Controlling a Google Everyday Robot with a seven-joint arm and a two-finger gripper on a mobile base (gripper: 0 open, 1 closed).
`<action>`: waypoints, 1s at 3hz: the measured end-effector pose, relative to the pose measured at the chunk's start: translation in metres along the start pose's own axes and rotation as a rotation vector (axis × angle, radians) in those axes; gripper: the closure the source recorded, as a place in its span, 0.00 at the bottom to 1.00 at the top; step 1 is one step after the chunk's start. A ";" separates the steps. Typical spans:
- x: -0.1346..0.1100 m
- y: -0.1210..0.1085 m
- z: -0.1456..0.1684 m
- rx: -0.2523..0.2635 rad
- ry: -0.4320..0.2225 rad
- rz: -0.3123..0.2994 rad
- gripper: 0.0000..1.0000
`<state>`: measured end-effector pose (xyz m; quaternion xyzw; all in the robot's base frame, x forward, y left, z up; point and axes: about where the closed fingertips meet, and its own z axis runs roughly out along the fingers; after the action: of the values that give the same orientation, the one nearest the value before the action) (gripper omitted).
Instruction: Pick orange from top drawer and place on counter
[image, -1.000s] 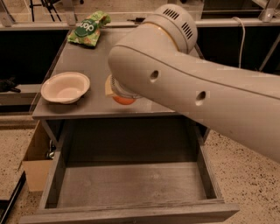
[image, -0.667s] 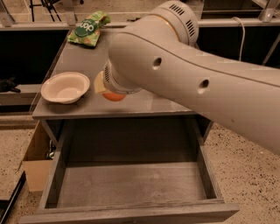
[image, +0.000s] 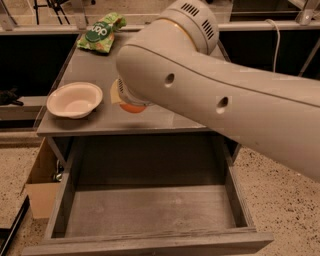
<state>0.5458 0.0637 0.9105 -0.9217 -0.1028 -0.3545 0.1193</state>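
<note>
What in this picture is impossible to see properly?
Camera view, three things:
Gripper: over the counter beside the bowl, almost wholly covered by the arm.
Orange: only its lower edge shows under the arm.
Top drawer: its front is cut off by the bottom edge.

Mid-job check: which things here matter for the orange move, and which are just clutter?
Job: orange under the arm; open drawer; counter; pincer, hidden behind the arm by the orange.
Lying about: white bowl and green bag on the counter; cardboard box left of the drawer.
</note>
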 end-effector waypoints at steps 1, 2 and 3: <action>0.007 -0.001 0.003 -0.009 -0.004 -0.013 1.00; 0.054 0.009 0.050 -0.038 -0.018 -0.019 1.00; 0.053 0.011 0.055 -0.036 -0.034 -0.024 1.00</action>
<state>0.6218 0.0750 0.9057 -0.9283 -0.1095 -0.3420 0.0965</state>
